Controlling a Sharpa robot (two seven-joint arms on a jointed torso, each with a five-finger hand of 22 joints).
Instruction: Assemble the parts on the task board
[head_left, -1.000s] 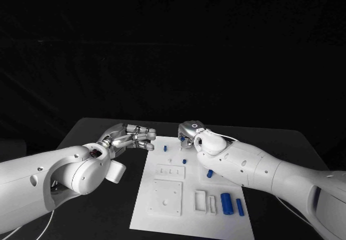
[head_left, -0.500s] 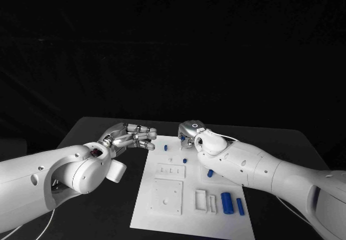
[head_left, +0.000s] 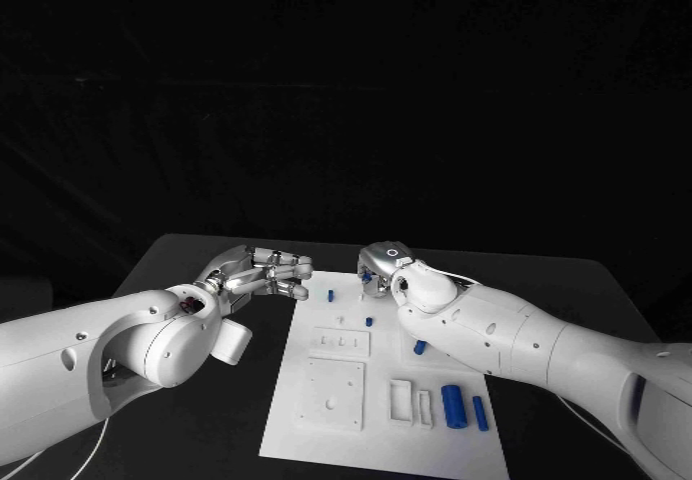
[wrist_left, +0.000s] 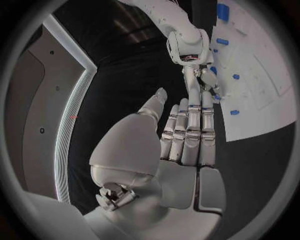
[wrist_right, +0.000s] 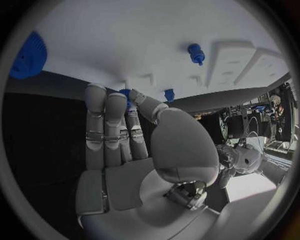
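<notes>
Over the black tabletop (head_left: 188, 265), your head view finds the task board (head_left: 378, 400) lying flat between both arms. Blue parts (head_left: 454, 406) rest loose along its near edge, seemingly laid out for picking, while one small blue peg (head_left: 330, 296) stands near the far edge. Your left hand (head_left: 267, 275) hovers just off the board's far left corner, fingers loosely apart and holding nothing, seemingly parked out of the way. Your right hand (head_left: 378, 268) sits at the far edge.

From the left wrist, the left hand (wrist_left: 187, 132) shows fingers extended side by side, empty.

From the right wrist, the right hand (wrist_right: 115, 125) reaches its fingertips (wrist_right: 132, 96) to a small blue part (wrist_right: 127, 93) at the board's edge; whether it pinches that part, you cannot tell.
</notes>
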